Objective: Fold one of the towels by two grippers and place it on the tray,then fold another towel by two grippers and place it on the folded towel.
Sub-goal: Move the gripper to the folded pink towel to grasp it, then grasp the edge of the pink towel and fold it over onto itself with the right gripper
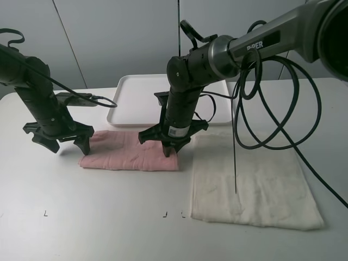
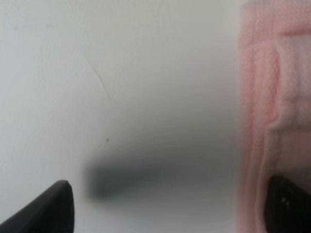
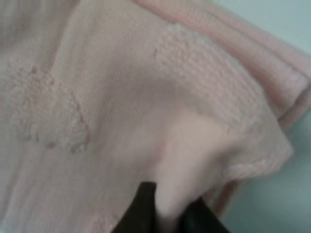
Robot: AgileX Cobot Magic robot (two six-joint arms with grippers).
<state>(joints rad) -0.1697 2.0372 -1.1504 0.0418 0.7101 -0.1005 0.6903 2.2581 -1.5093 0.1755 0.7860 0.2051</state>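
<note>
- towels lie apart on the table: the pink towel, folded into a long strip, sits just off the near edge of the tray, not on it.
- the cream towel lies flat and unfolded off the tray's near right corner, apart from both grippers.
- the right gripper, in front of the middle of the tray's near edge, stands on the strip's right end. its jaws are closed, pinching up a small ridge of pink cloth.
- the left gripper, off the tray's near left corner, sits low at the strip's left end with its jaws spread wide and nothing held. one fingertip is over the pink hem, the other over bare table.
</note>
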